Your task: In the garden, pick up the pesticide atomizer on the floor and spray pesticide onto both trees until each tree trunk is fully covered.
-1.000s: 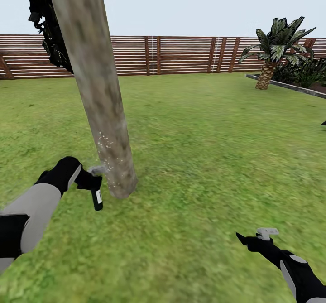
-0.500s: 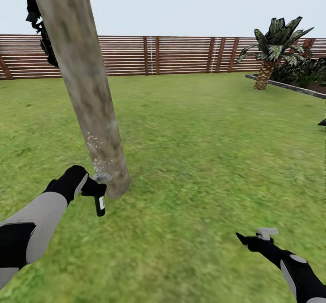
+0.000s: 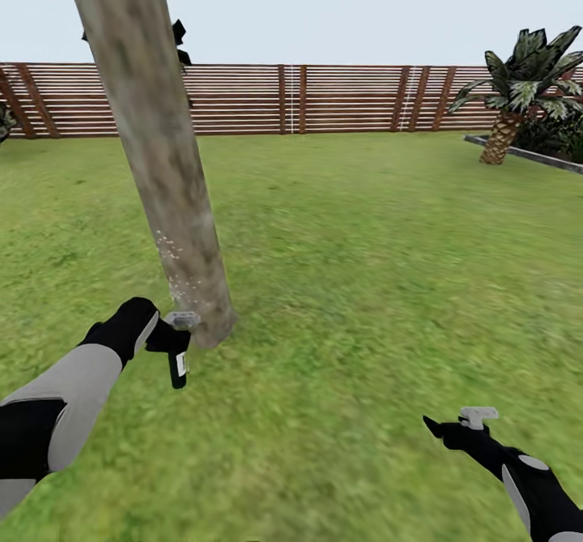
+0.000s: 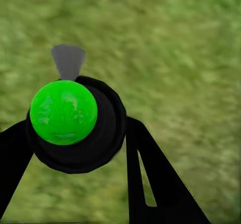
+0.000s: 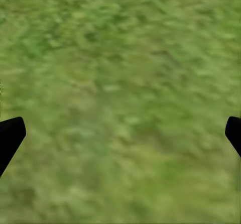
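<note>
A leaning grey-brown tree trunk (image 3: pixel 162 153) rises from the garden lawn (image 3: pixel 364 266) at the left, with tiny white specks low on its bark. My left gripper (image 3: pixel 166 339) is shut on the pesticide atomizer (image 3: pixel 177 356), a black bottle with a white label whose grey trigger head sits close beside the trunk's base. In the left wrist view the pesticide atomizer (image 4: pixel 75 123) shows end-on with a green spot, clamped between black fingers (image 4: pixel 150 184). Low at the right, my right gripper (image 3: pixel 453 427) hangs over grass, open, its fingertips (image 5: pixel 10 136) far apart with only lawn between them.
A brown slatted fence (image 3: pixel 324 98) closes the lawn at the back. A short palm (image 3: pixel 518 88) with a scaly trunk stands at the far right beside a grey-edged planting bed (image 3: pixel 526 153). Dark foliage (image 3: pixel 174 36) shows behind the trunk. Open grass lies ahead and to the right.
The whole view has swung left, so fence and palm slid right. The atomizer in my left gripper is still close to the trunk's base. The right arm holds still.
</note>
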You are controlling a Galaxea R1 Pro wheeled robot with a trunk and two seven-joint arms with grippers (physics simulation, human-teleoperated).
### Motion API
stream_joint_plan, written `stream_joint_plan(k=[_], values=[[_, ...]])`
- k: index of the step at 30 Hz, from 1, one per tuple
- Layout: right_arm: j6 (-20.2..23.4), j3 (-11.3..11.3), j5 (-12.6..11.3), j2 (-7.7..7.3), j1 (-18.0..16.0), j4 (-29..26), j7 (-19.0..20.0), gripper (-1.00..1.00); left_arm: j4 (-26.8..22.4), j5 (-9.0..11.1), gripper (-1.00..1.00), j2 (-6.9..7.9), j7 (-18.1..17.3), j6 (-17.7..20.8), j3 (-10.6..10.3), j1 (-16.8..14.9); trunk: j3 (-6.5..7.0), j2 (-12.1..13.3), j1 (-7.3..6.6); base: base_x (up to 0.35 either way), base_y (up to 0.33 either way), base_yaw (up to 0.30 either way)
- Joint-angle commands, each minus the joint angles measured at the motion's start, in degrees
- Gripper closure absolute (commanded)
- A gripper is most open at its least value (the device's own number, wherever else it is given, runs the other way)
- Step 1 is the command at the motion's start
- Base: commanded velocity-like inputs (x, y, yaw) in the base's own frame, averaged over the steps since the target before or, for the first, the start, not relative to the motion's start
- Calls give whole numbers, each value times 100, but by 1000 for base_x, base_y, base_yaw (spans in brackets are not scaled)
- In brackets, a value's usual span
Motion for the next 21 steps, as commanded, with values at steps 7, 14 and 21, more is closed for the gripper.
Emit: stream_joint_plan(k=[7,14,21], values=[[25,-34,54,5,-3,-5,47,-100,-67,-53,100,-6,-23,14,195,94,-5,-2,-1,100,-160,271],[25,-34,54,13,-3,-4,47,-100,-83,-51,100,-14,114,6,246,132,-5,-2,-1,9,-9,271],[25,-36,54,13,-3,-4,47,-100,-91,-40,100,-237,635,-3,255,139,-5,-2,-1,78,-33,211]])
